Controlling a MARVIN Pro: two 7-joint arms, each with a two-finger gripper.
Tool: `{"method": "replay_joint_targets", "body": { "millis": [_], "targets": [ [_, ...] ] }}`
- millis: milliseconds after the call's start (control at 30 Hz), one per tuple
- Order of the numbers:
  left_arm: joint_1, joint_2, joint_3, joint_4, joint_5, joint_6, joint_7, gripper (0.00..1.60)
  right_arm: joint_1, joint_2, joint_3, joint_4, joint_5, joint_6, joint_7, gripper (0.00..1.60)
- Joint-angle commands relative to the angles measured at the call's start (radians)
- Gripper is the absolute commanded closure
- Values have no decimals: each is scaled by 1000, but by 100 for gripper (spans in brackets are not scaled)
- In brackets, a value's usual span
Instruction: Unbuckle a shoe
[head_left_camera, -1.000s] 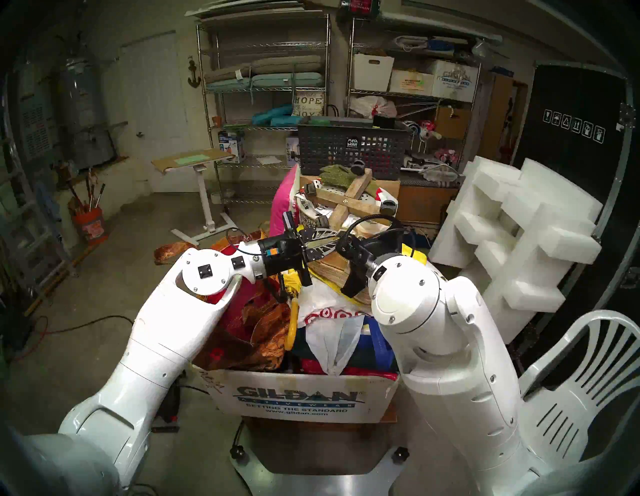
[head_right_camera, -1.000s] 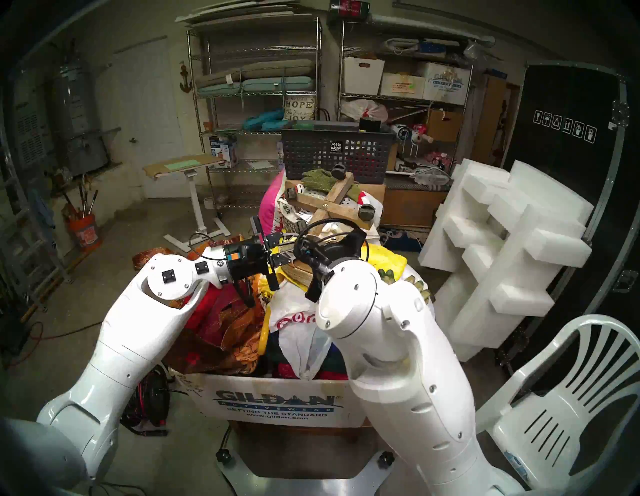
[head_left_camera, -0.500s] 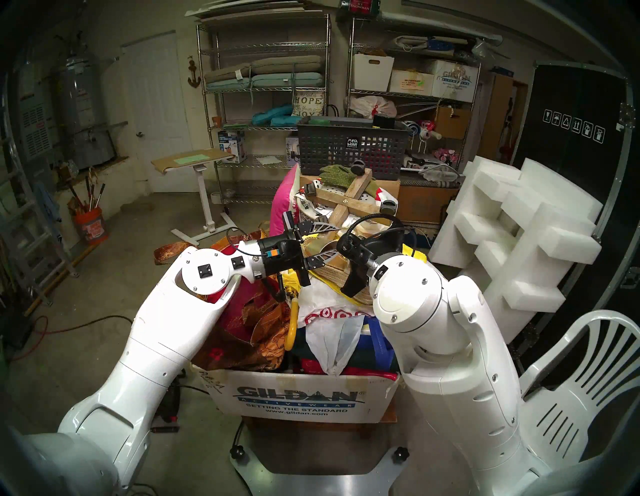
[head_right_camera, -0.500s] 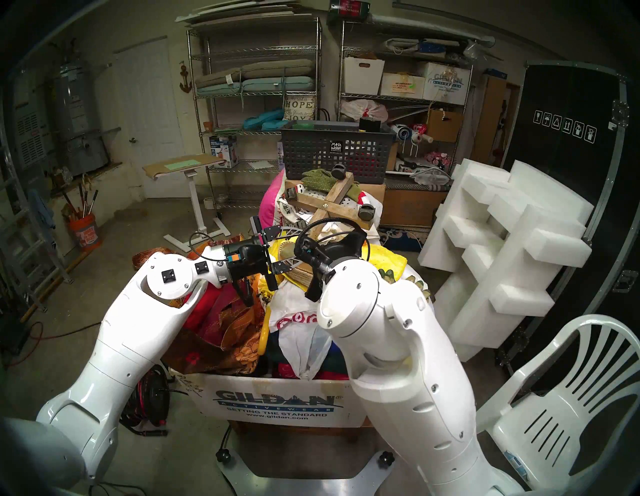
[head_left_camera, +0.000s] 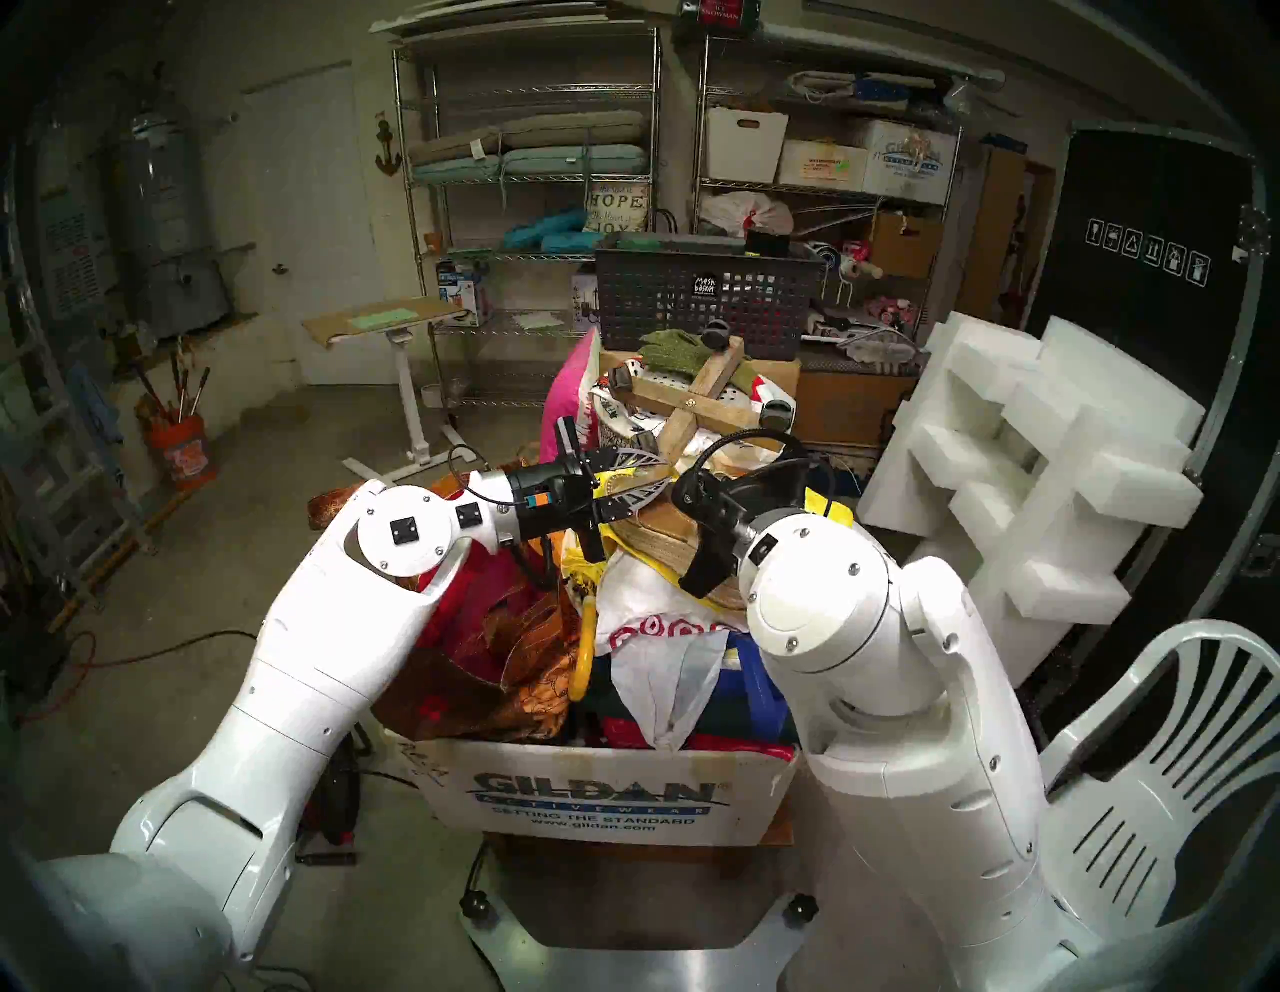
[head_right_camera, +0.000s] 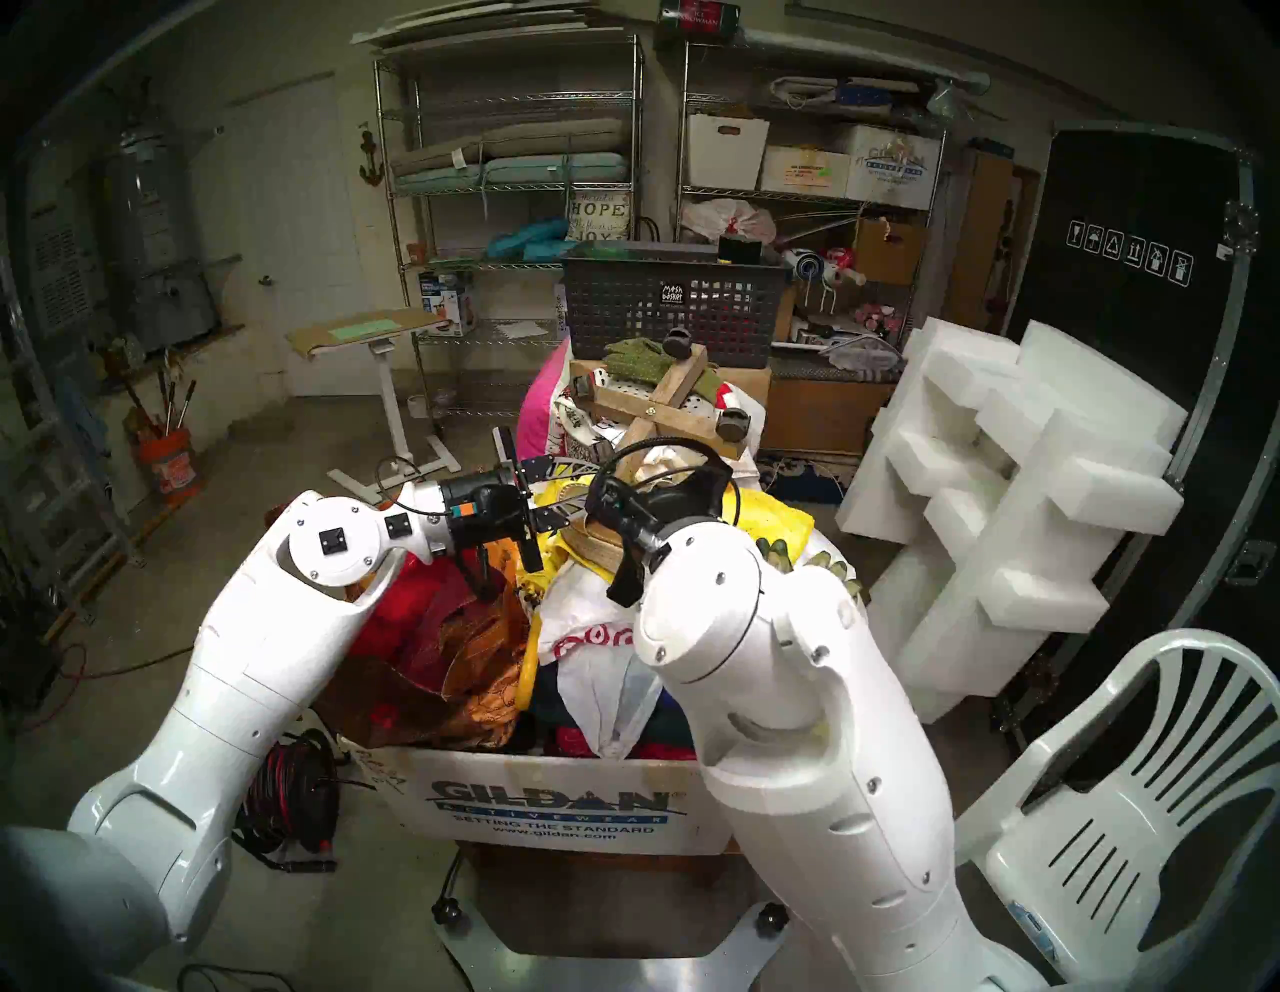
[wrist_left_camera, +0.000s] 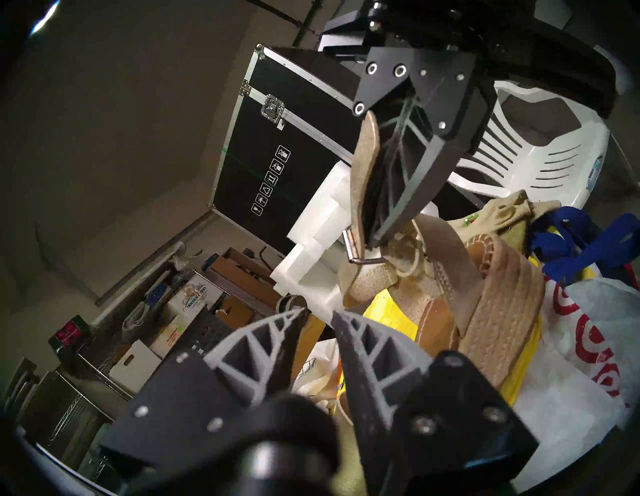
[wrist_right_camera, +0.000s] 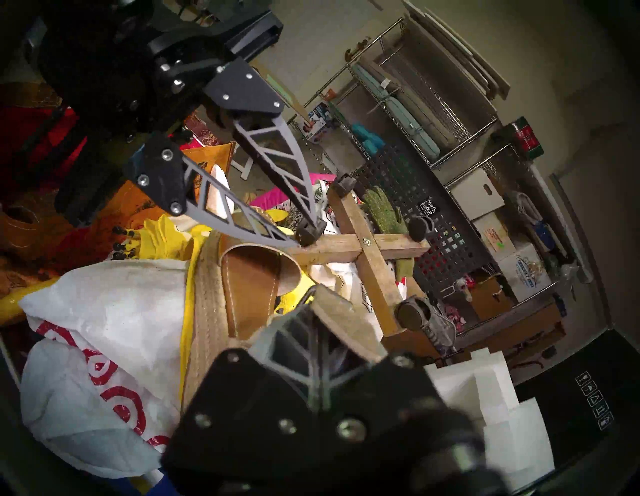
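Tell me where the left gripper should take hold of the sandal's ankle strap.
Probably the strap just below the buckle, coming from the left wrist view's lower left: the right gripper pinches the tail above, and that stretch stands clear of the jute sole, facing the left gripper.

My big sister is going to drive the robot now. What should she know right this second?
Right gripper: shut on the strap of the shoe, pinching it just above the buckle.
Left gripper: jaws a little apart, holding nothing, just short of the buckle.
Shoe: sits upright on the bags heaped in the box.
Done: strap is gripped and held up.
Left: the strap looks still threaded through the buckle, so work it free with the left gripper.
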Motion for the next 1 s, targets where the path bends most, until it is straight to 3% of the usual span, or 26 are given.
{"method": "replay_joint_targets", "body": {
  "millis": [0,967],
  "targets": [
    [-27,-16,10,-11,-10,-12,-10,83,4,-5,-6,-30,-5,3,-4,160],
    [-29,-38,40,2,-5,-17,-20,80,16,-15,-4,-18,-9,-2,-1,160]
  ]
}}
